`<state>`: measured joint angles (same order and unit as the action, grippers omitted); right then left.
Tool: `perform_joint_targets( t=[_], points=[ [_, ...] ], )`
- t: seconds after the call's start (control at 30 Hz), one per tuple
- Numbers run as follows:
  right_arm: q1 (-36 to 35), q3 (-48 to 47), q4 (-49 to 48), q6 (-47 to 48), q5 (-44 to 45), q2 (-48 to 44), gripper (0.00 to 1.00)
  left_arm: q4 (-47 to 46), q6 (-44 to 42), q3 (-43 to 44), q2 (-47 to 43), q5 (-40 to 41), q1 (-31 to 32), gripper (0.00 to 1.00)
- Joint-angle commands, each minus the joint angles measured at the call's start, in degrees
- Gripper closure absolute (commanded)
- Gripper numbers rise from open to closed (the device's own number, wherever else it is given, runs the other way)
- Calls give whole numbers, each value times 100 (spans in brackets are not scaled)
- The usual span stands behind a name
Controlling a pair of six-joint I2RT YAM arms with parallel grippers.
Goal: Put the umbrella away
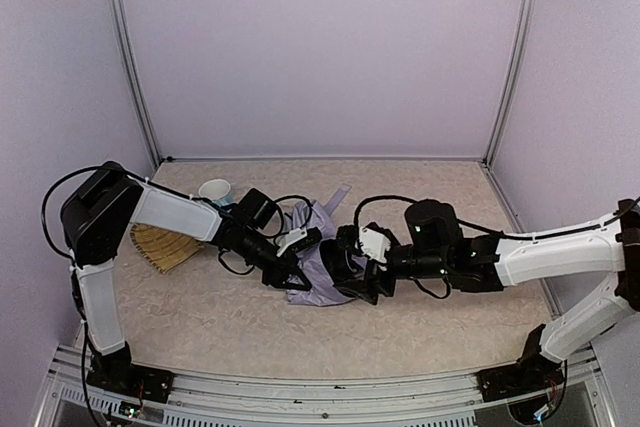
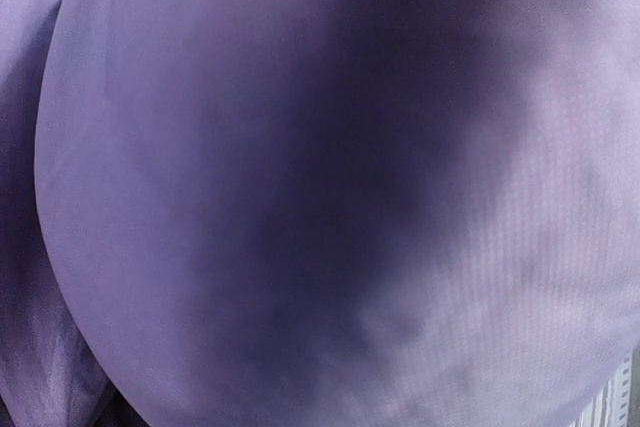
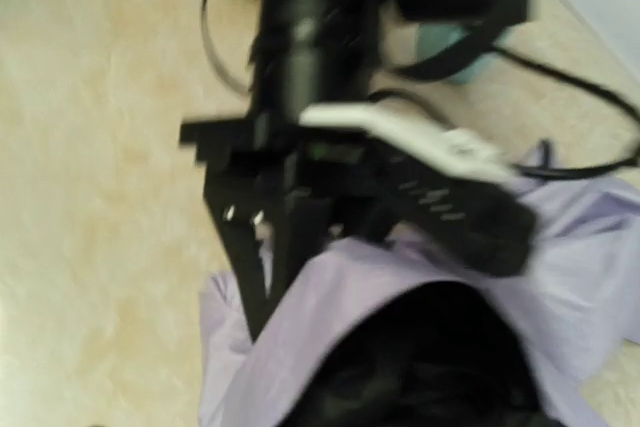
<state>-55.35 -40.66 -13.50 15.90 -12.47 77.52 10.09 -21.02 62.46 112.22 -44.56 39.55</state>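
Beige mottled tabletop [image 1: 200,327]. Mid-table: the umbrella [image 1: 322,247], a crumpled lavender heap, lies between both tools. Left gripper [image 1: 287,276] is pressed into its fabric and right gripper [image 1: 348,272] is against its other side. Cannot tell whether the left is clamped; the right is open. Farther left: woven fan [image 1: 165,245], cup [image 1: 215,190]. Pale lavender walls [image 1: 320,47], metal corner posts [image 1: 130,57].

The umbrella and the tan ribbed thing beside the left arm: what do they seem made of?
The umbrella: thin woven fabric, matte lavender, likely synthetic; fine weave and soft folds show close up. Tan ribbed thing: perhaps bamboo or straw, from its parallel ribs.
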Motion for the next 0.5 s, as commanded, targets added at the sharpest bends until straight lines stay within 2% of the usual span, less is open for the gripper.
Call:
perform_joint_targets(
  t=[0.0, 0.27, 0.37, 0.47],
  points=[
    [-515, -348, -162, 1332, 805, 737, 8, 970, -29, 66, 399, -20, 27, 76],
    [-740, -872, 52, 3303, 1561, 1647, 3, 1325, -77, 341, 643, -90, 26, 76],
    [-655, -1139, 272, 3588, 1680, 2006, 2, 1513, -191, 472, 745, -130, 26, 76],
    [-434, -1516, 884, 3467, 1470, 2409, 4, 1721, -333, 588, 851, -182, 19, 77]
  ],
)
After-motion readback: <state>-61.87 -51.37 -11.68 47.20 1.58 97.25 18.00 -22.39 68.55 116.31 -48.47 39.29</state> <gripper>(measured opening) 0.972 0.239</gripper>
